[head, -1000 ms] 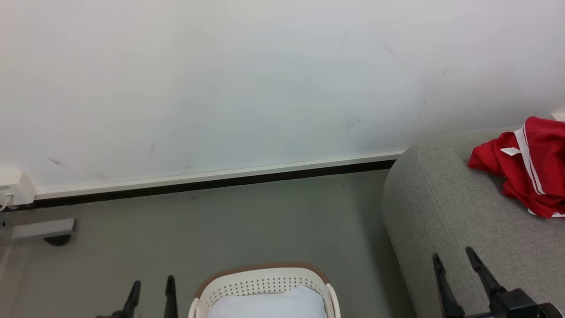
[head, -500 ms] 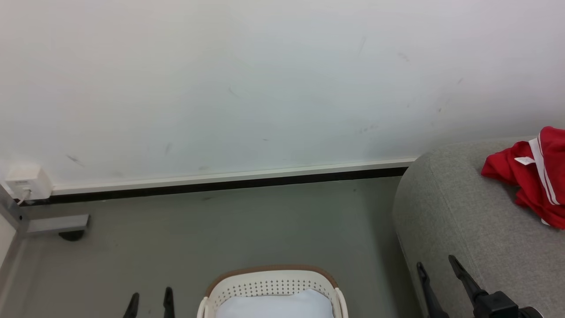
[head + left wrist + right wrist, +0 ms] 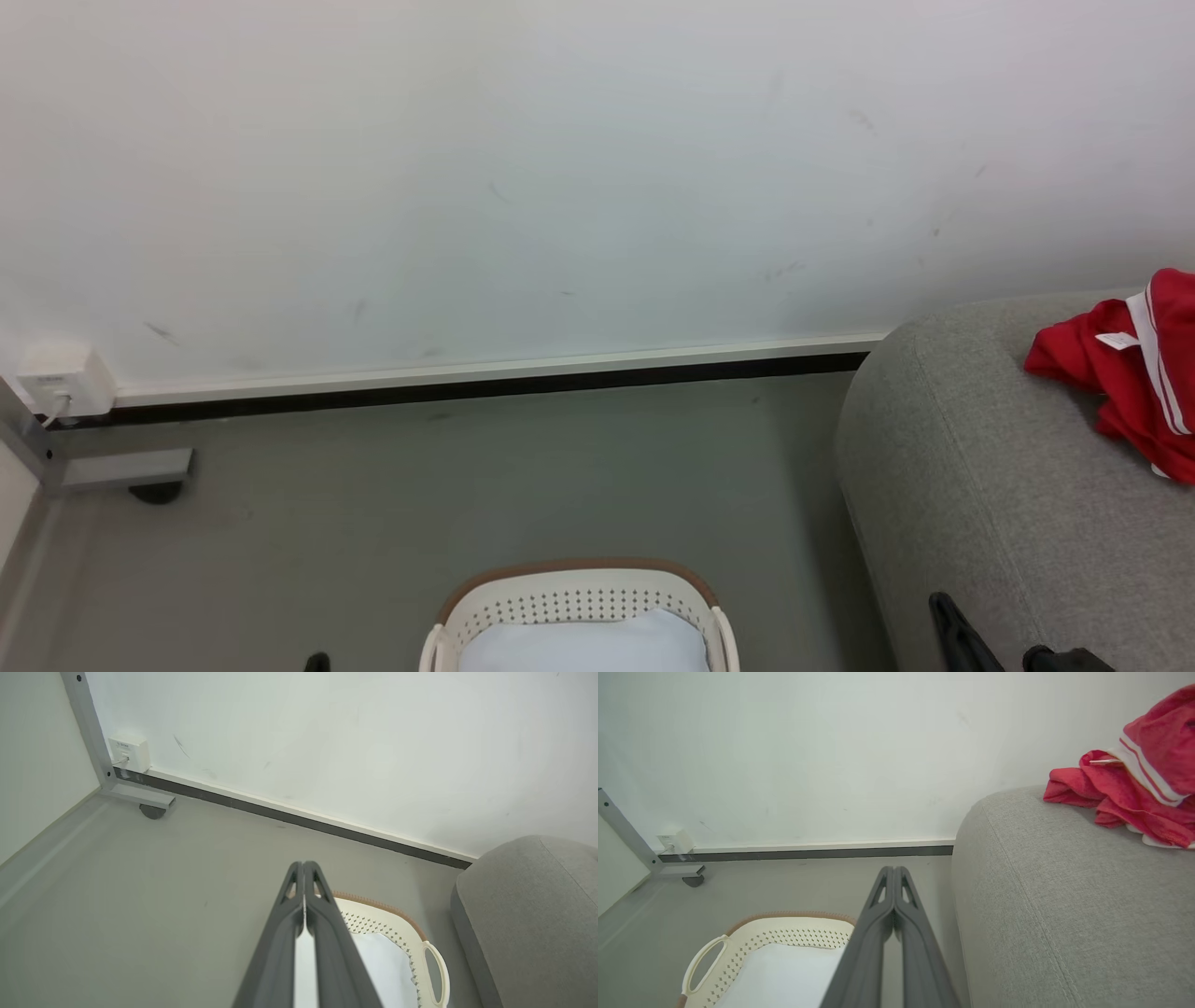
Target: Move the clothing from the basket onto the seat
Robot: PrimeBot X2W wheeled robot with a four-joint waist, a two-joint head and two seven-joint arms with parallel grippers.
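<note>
The red clothing (image 3: 1125, 373) with white stripe trim lies crumpled on the grey seat (image 3: 990, 504) at the right; it is also on the seat's top in the right wrist view (image 3: 1125, 788). The white basket (image 3: 579, 597) with its brown rim stands on the floor at the bottom centre, and no red garment shows inside it. My left gripper (image 3: 317, 663) pokes up left of the basket, shut and empty (image 3: 303, 865). My right gripper (image 3: 939, 602) sits over the seat's near edge, also shut and empty (image 3: 893, 870).
A pale white-blue pad (image 3: 583, 644) fills the basket. A white wall with a dark skirting strip (image 3: 467, 387) runs behind. A grey metal frame leg with a caster (image 3: 121, 467) and a wall socket (image 3: 61, 378) stand at the left. Grey floor (image 3: 523, 485) lies between.
Both grippers have closed their fingers and sunk toward the bottom edge of the head view. The camera shifted slightly. The clothing on the seat has stayed put.
</note>
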